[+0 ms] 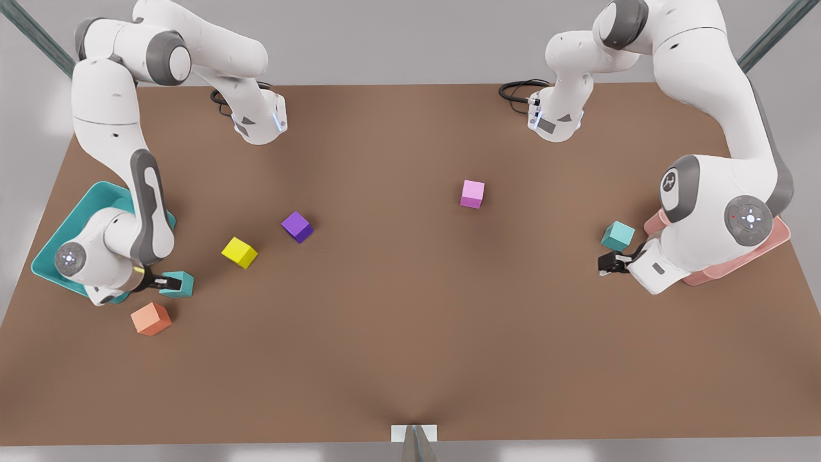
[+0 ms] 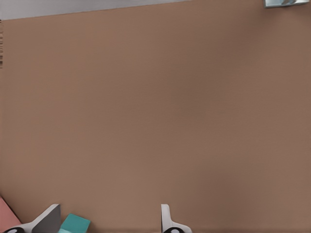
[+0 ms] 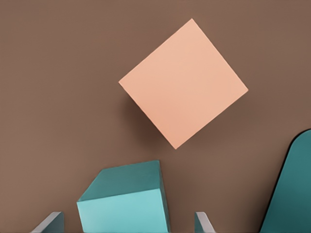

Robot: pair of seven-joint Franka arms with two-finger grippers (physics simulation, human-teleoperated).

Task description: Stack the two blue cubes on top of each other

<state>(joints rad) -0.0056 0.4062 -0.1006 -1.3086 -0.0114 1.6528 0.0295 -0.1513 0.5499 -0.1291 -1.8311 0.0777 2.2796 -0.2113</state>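
Right gripper (image 1: 168, 282) fingers (image 3: 48, 222) spread around one blue cube (image 1: 177, 283) on the surface (image 1: 410, 321), orange cube (image 3: 183, 82) just beyond, left gripper (image 1: 609, 264) fingers (image 2: 167, 221) wide, other blue cube (image 1: 617, 235) just beside them

A broad matte brown tabletop (image 1: 410, 333) fills the scene under soft, even light, backed by a plain pale grey wall (image 1: 397, 38) with dark metal struts (image 1: 38, 38) slanting in at both upper corners.
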